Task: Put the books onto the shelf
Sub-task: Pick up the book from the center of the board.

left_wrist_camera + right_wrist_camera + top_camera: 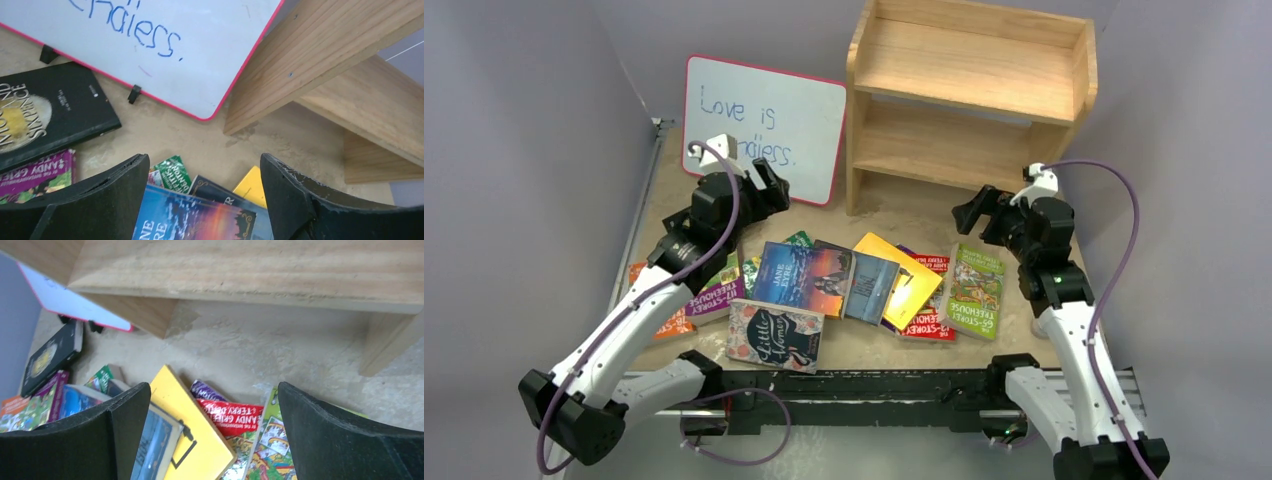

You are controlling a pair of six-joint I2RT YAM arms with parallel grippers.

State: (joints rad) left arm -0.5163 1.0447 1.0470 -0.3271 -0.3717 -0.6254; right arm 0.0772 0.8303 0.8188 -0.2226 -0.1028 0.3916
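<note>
Nearest the arm bases, the floral Little Women (775, 334) lies flat at the front of the pile. Behind it the books (854, 285) sprawl overlapping across the table (904, 215): sunset-cover book (802, 277), yellow book (902, 278), red Treehouse book (929, 325), green Treehouse book (975, 290), purple one (716, 296) at left under the left arm. A black book (50, 112) sits by the whiteboard's feet, seen only in the wrist views.

Left gripper (759, 185) hovers over the pile's left rear, jaws wide, nothing between them; its wrist view shows the sunset cover's top edge right below the gap. Right gripper (979, 208) hangs over the pile's right rear, jaws wide and empty; yellow and red covers lie beneath the gap, green one under the right finger.

Step in hand, as I judge it: first pick, none shelved yet. Best bet is a top-lying book with a free edge, the green or yellow one. Come down on an overhanging edge, pinch across the thin side, avoid catching two covers at once.

Farthest back, the shelf (972, 95) stands upright, both tiers bare, well apart from both grippers. Whiteboard (764, 125) leans just left of it.
</note>
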